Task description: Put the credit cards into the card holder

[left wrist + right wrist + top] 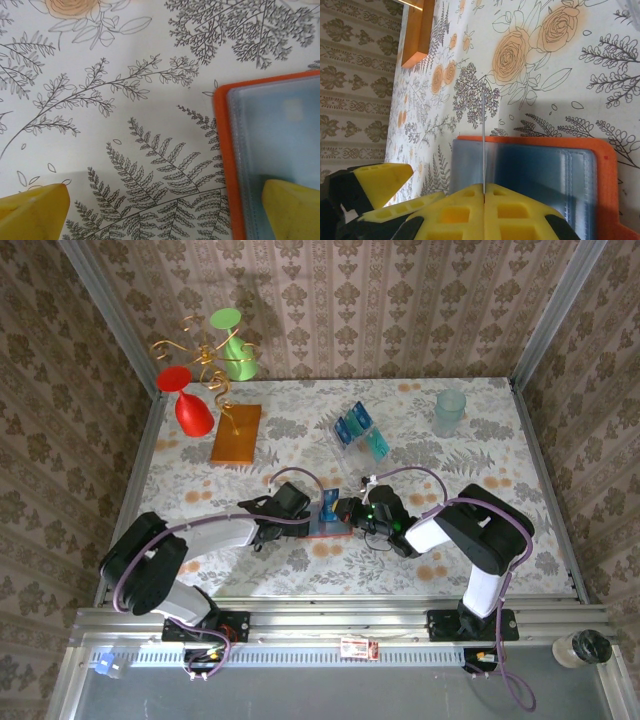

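Floral tablecloth covered the table, patterned wallpaper on all sides. Card holder lay open and flat near table centre, grey-blue pockets up, between the two grippers. Left gripper sat at its 9 o'clock, jaws wide, holding nothing. In the left wrist view one finger hung over the pocket edge and the other over bare cloth. Right gripper at the holder's 3 o'clock was clamped on a credit card, held on edge over the open pockets. Couldn't tell whether card and pocket touched. Other credit cards stood in a clear rack at the holder's 12 o'clock, well apart. Orange-brown slab at 10 o'clock, clear cup at 2 o'clock.
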Robot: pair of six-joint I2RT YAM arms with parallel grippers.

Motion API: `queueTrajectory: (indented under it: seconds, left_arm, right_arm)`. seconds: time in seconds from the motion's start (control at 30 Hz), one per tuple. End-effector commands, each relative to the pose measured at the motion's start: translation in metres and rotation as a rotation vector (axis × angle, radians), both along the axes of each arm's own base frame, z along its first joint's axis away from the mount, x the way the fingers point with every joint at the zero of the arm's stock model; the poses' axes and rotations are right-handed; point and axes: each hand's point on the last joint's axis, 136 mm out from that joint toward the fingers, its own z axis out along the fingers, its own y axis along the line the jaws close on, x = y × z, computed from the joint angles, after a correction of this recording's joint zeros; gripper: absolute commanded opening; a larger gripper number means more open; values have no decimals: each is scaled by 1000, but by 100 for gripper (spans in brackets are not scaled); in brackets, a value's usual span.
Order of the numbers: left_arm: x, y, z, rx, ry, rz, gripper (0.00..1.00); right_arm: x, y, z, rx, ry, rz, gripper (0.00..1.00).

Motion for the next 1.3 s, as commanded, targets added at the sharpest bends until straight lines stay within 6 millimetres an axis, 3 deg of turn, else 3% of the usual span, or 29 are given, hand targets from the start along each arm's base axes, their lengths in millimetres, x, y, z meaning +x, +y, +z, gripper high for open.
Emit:
queueTrajectory:
  seconds: [0.0,0.13,0.27,0.63,0.83,1.27]
  left_arm:
    - [8,-8,25,-23,-40,-18,100]
    - [13,-18,28,-37,-39,-38,100]
    - [11,-20,15,-18,-12,-47,100]
    - [-6,5,-19,55,43,-2,100]
    - [-9,10,-23,63,47,20,100]
    - [-11,10,-25,57,48,21,100]
  right_arm:
    - [-4,-2,-2,-10,-1,-2,0]
    - [-5,-3,-4,-13,4,-3,0]
    - [-5,-4,-4,-14,4,-5,0]
    - [-2,-1,11,-5,-23,4,0]
    - [1,3,18,0,-41,18,0]
    - [7,12,11,17,-35,24,0]
